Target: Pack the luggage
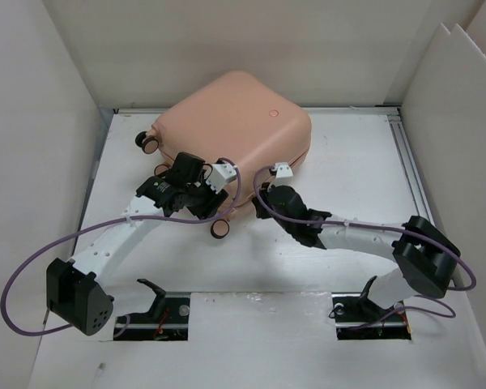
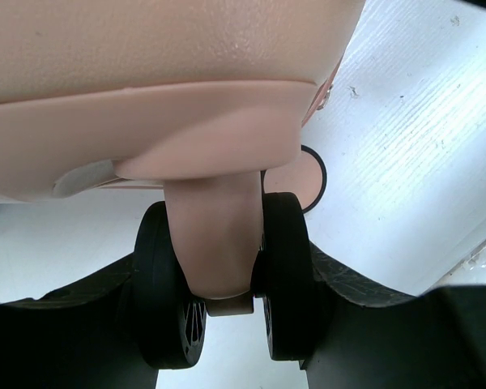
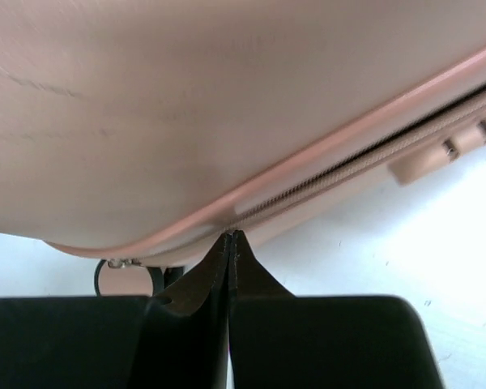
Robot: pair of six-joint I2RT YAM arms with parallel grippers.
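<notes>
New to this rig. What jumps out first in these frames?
The closed peach-pink suitcase lying flat at the far middle of the table dominates. The left hand clamps a peach-pink handle-like part on the suitcase's left side. The right hand, shut, has its tips at the zipper on the near edge.

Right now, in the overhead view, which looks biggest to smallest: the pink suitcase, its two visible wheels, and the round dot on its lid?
Suitcase, by far.
Then the far-corner wheel and the wheel nearer the arms, too alike to rank.
Smallest, the dot.
</notes>
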